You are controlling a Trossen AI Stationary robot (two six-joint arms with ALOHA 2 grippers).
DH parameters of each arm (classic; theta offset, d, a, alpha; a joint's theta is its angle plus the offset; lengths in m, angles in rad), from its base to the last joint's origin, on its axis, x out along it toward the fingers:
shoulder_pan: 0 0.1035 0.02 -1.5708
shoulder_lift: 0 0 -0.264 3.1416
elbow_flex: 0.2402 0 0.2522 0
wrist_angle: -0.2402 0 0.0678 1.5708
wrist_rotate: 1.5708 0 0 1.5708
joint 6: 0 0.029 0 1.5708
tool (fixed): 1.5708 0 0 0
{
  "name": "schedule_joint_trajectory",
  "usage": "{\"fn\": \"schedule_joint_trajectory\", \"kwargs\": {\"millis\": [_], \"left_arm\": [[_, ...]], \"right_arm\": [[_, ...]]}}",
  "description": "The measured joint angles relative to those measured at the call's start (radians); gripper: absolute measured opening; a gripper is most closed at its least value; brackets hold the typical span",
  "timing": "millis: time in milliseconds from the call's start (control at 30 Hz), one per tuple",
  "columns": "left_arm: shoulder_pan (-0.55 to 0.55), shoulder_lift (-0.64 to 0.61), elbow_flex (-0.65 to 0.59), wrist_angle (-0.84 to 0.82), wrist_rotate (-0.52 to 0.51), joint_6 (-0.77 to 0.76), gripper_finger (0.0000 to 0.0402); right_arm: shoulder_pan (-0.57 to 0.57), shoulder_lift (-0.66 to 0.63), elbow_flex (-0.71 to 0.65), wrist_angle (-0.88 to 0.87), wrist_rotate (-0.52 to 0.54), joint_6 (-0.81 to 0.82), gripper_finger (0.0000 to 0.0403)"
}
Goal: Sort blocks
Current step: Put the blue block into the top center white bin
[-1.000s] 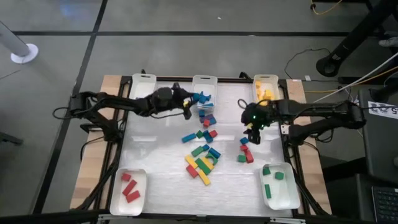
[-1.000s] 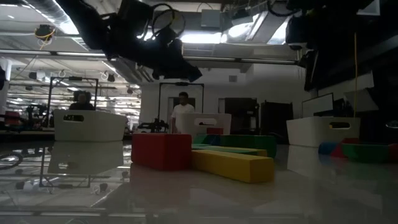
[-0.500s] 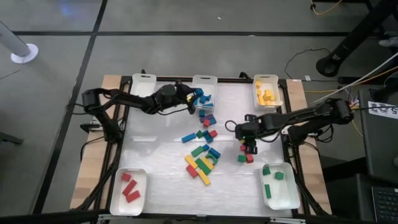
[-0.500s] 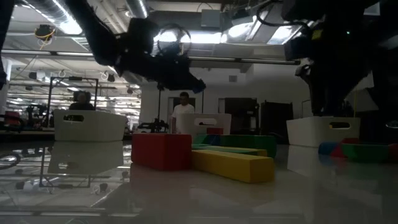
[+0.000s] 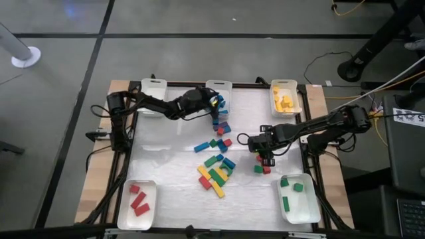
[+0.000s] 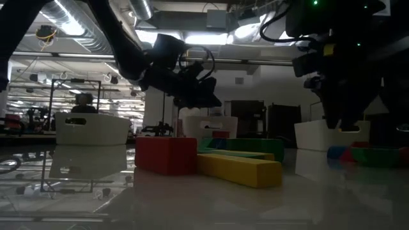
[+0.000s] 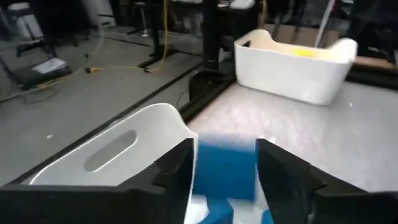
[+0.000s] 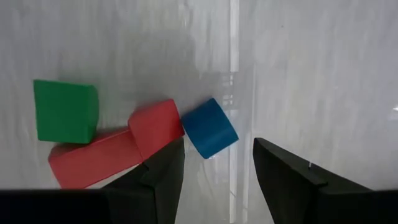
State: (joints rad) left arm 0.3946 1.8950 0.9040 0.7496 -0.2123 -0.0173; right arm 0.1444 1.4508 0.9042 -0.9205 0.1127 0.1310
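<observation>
My left gripper [image 5: 212, 103] reaches out over the near rim of the far middle white tray [image 5: 218, 85] and is opening to let go of a blue block [image 7: 225, 171]. My right gripper [image 8: 217, 155] points down, open, over a small cluster at the table's right. That cluster is a blue block [image 8: 209, 127], two red blocks [image 8: 124, 149] and a green cube [image 8: 65, 111], all lying flat on the table. The blue block lies just beyond the right fingertips and a red block touches it. More loose blocks [image 5: 216, 169] lie mid-table. My left gripper is releasing the blue block from between its two fingers. The fingers come nearly level from the table's left. The block is lifted clear, above the tray's rim [image 7: 155, 121].
Other white trays stand at the corners: far left [image 5: 153, 86], far right with yellow blocks [image 5: 284, 98], near left with red ones [image 5: 137, 199], near right with green ones [image 5: 297, 198]. Blue and red blocks [image 5: 221, 123] lie just in front of the far middle tray.
My left gripper has gone toward the table's right and down, carrying the blue block out over the far middle tray. My right gripper has gone toward the near edge and down, and now hangs over the red, blue and green cluster.
</observation>
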Motion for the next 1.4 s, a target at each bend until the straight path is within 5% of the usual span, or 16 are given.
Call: {"fn": "schedule_joint_trajectory", "kwargs": {"millis": [333,1133,1400], "left_arm": [[-0.003,-0.006,0.012,-0.036,-0.005,-0.009,0.0227],[-0.088,-0.008,0.011,-0.026,-0.005,0.044,0.0226],[-0.096,-0.008,0.011,-0.027,-0.005,0.044,0.0226]], "right_arm": [[0.000,0.002,0.000,-0.001,0.000,-0.016,0.0193],[-0.001,0.008,-0.136,0.129,-0.014,-0.086,0.0193],[-0.001,0.007,-0.153,0.172,0.058,-0.111,0.0193]]}}
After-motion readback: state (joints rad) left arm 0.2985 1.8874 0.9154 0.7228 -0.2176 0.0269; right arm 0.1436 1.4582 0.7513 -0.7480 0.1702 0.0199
